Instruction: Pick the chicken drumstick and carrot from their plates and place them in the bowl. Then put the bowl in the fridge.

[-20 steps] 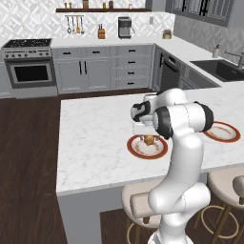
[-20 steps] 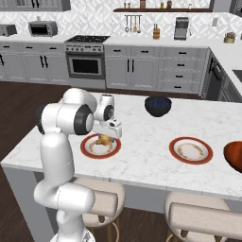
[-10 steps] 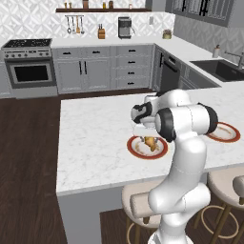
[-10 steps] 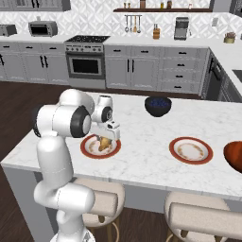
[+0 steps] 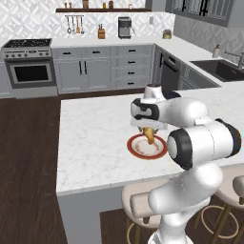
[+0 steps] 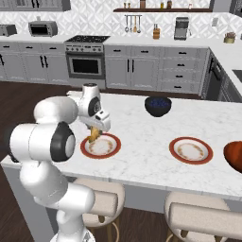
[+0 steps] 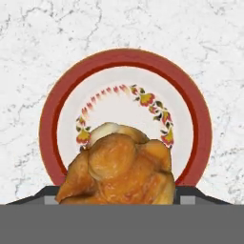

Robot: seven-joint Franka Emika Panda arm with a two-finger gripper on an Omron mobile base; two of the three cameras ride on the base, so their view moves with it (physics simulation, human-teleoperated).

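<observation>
Since a second ago the gripper (image 5: 149, 135) has risen from the plate (image 5: 141, 150) with the chicken drumstick (image 5: 150, 136) clamped between its jaws. The arm bends forward, hand pointing down. The lumpy, golden drumstick hangs just above the round red-rimmed plate on the marble counter (image 5: 95, 138).

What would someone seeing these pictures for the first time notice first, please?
First, the golden chicken drumstick looming large in the hand view, gripped between the jaws just above its red-rimmed plate on the marble island. Next, the bulky white arm bent over that plate. Farther right sit a second plate, a dark bowl and the terracotta bowl.
</observation>
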